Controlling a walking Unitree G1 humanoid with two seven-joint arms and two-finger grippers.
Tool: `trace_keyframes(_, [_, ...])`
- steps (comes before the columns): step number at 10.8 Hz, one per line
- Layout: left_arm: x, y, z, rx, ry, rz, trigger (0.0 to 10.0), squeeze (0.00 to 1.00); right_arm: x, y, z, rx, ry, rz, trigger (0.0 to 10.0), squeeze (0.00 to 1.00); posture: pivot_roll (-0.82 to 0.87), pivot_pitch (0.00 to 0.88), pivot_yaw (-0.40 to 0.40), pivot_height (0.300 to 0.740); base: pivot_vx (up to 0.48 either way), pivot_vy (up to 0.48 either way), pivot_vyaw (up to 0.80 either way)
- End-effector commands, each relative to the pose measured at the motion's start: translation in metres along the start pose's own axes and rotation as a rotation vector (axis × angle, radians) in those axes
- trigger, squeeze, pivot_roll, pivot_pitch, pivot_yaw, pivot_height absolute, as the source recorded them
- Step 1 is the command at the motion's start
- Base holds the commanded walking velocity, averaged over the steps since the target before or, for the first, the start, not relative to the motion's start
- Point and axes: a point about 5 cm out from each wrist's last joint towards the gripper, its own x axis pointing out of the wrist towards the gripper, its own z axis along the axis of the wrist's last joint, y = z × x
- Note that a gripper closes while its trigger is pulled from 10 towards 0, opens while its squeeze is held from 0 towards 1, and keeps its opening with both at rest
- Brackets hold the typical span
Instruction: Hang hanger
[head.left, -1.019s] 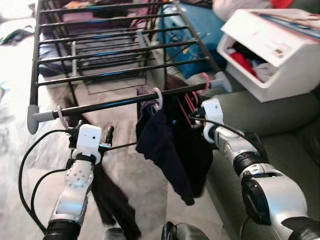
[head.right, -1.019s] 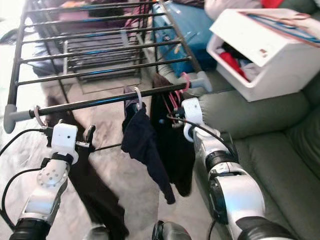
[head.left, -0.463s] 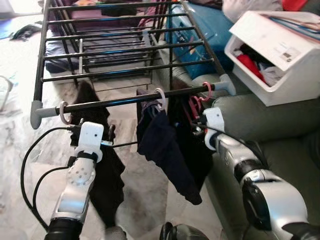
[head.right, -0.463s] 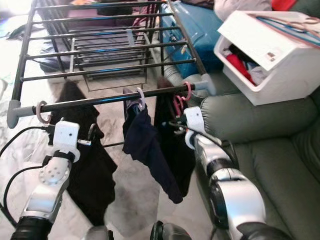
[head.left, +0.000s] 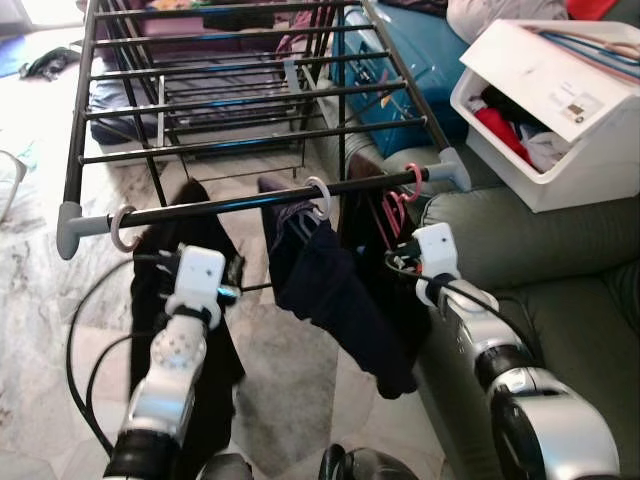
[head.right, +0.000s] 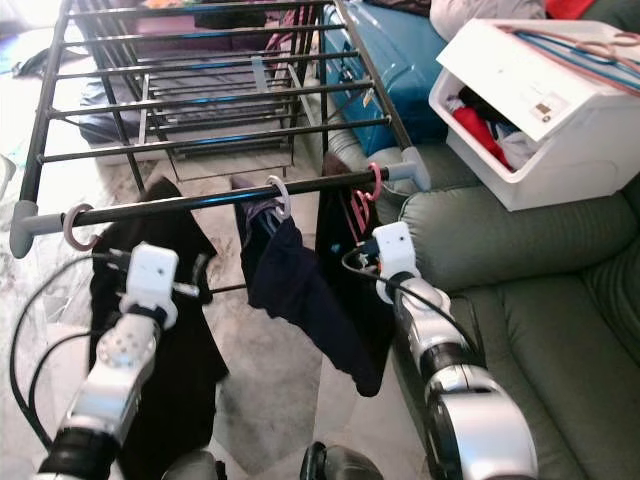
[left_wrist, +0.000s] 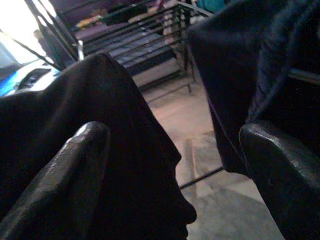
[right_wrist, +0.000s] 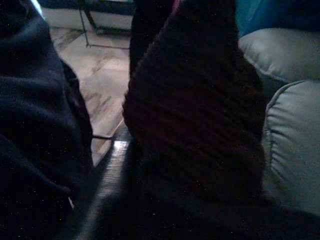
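Left eye view: black drying rack (head.left: 240, 100) over pale floor; green sofa (head.left: 560, 270) at right. Front rail (head.left: 250, 202) carries three hangers: pink hanger (head.left: 122, 228) with black garment (head.left: 190, 330), white hanger (head.left: 318, 197) with navy garment (head.left: 335, 290), pink-red hanger (head.left: 410, 180). Left gripper (left_wrist: 175, 170) fingers spread, nothing gripped, beside black garment. Right gripper (head.left: 400, 262): finger state cannot be told.

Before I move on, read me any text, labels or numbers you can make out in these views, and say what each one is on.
No text is readable.
White storage bin: a small dark label on its tilted lid, too small and blurred to read.
Drying rack, the dark garments on it, the blue bag and the green sofa: no lettering visible.
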Motion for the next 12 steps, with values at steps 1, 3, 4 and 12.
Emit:
trace_keyframes(1, [-0.002, 0.002, 0.000, 0.025, -0.007, -0.009, 10.0, 0.00, -0.004, -0.005, 0.006, 0.002, -0.074, -0.034, 10.0, 1.00, -0.05, 0.000, -0.056, 0.740, 0.000, 0.000, 0.00])
trace_keyframes(3, [-0.002, 0.008, 0.000, 0.057, -0.018, 0.002, 10.0, 0.00, -0.012, -0.007, 0.008, 0.015, -0.155, -0.062, 10.0, 1.00, -0.05, 0.000, -0.051, 0.740, 0.000, 0.000, 0.00])
trace_keyframes(4, [-0.002, 0.010, 0.004, 0.073, -0.042, 0.015, 10.0, 0.00, -0.016, -0.006, 0.014, 0.041, -0.224, -0.065, 10.0, 1.00, -0.05, 0.000, -0.051, 0.740, 0.000, 0.000, 0.00])
trace_keyframes(12, [-0.002, 0.000, 0.011, 0.099, -0.094, -0.004, 10.0, 0.00, -0.059, 0.013, 0.025, -0.001, -0.422, -0.072, 10.0, 1.00, -0.06, 0.000, -0.029, 0.740, 0.000, 0.000, 0.00])
